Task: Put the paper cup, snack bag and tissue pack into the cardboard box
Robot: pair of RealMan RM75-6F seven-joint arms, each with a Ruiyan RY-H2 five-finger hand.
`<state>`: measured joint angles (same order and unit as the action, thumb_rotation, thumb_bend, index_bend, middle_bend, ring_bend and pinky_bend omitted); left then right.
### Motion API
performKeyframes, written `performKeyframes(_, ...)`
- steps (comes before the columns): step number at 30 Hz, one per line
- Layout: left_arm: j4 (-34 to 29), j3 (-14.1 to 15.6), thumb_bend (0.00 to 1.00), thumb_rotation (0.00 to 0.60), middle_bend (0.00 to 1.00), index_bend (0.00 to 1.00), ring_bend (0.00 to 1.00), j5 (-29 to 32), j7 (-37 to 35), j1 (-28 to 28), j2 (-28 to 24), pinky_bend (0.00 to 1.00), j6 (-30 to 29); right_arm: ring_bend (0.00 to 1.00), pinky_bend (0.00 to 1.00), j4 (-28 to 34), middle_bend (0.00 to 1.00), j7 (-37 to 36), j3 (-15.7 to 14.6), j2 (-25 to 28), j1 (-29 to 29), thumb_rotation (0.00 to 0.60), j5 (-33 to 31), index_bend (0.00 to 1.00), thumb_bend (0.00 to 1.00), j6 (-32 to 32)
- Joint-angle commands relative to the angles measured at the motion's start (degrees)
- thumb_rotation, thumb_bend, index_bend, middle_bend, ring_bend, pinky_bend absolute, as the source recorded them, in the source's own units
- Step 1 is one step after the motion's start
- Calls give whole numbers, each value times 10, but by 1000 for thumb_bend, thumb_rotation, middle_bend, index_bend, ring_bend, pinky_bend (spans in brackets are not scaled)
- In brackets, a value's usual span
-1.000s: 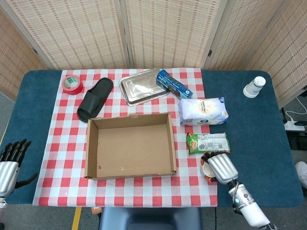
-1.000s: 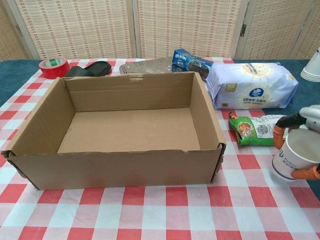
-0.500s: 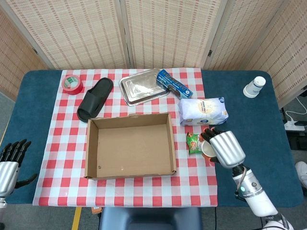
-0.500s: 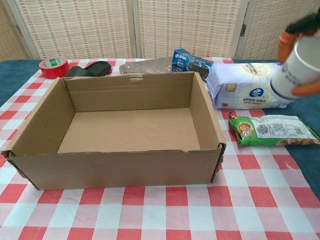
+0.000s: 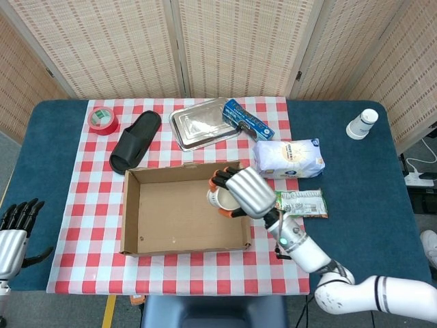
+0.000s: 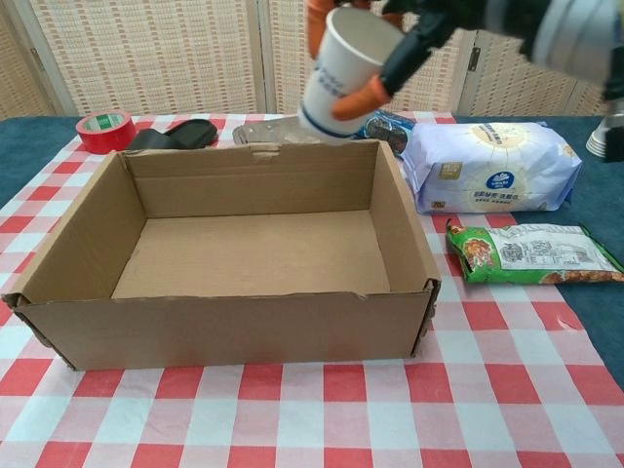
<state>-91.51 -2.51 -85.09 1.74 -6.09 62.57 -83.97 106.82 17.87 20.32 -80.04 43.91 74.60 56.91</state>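
Observation:
My right hand (image 5: 247, 191) holds a white paper cup (image 6: 346, 76) in the air above the right part of the open cardboard box (image 5: 184, 208); the cup (image 5: 220, 199) is tilted, mouth up. The box (image 6: 234, 244) has nothing inside. A green snack bag (image 5: 300, 203) lies flat just right of the box, also seen as the snack bag (image 6: 531, 253) in the chest view. The white tissue pack (image 5: 289, 158) lies behind it, tissue pack (image 6: 487, 168). My left hand (image 5: 15, 231) hangs open at the table's front left edge, holding nothing.
Behind the box lie a black slipper (image 5: 135, 141), a red tape roll (image 5: 102, 119), a metal tray (image 5: 202, 124) and a blue packet (image 5: 248, 119). A second stack of white cups (image 5: 362, 124) stands at the far right on the blue cloth.
My right hand has lifted the paper cup from the table in front of the snack bag, and carried it left to above the box's right part. The left hand has stayed still.

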Motion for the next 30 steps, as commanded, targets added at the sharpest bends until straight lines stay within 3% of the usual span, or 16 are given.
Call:
performKeyframes(1, 0, -2, 163, 600, 0, 0, 0, 2, 1, 0, 1, 0, -1, 441, 698, -48, 424, -18, 18, -58, 39, 600, -27, 667, 222, -15)
performKeyframes(5, -1, -2, 163, 600, 0, 0, 0, 4, 2, 0, 1, 0, 1, 441, 698, -67, 424, -28, 14, -82, 56, 600, -37, 626, 209, -20)
performKeyframes(9, -1, -3, 164, 600, 0, 0, 0, 4, 0, 2, 1, 0, -4, 354, 658, -67, 397, -44, -2, -79, 62, 600, -41, 430, 34, -40)
performKeyframes(12, 1, -6, 165, 600, 0, 0, 0, 9, -1, 2, 0, 0, -6, 89, 414, -55, 179, -56, -13, -51, 74, 600, -66, 121, 0, -89)
performKeyframes(14, 0, -8, 165, 600, 0, 0, 0, 12, -1, 2, 0, 0, -6, 5, 291, -48, 50, -62, -12, -40, 80, 600, -78, 9, 0, -105)
performKeyframes(16, -1, -7, 165, 600, 0, 0, 0, 12, 0, 3, -1, 0, -5, 0, 248, -44, 3, -70, -12, -35, 83, 600, -81, 0, 0, -107)
performKeyframes(23, -1, -7, 176, 600, 0, 0, 0, 16, -4, 3, -4, 0, -1, 0, 227, -24, 0, -43, -19, -5, 81, 600, -80, 0, 0, -81)
performKeyframes(26, 0, -8, 183, 600, 0, 0, 0, 18, -6, 2, -6, 0, 2, 0, 228, 1, 0, 1, -26, 37, 68, 600, -82, 0, 0, -53)
performKeyframes(30, 0, -8, 205, 600, 0, 0, 0, 20, -7, 0, -6, 0, 6, 0, 229, 51, 0, 120, -58, 131, 48, 600, -145, 4, 0, -28)
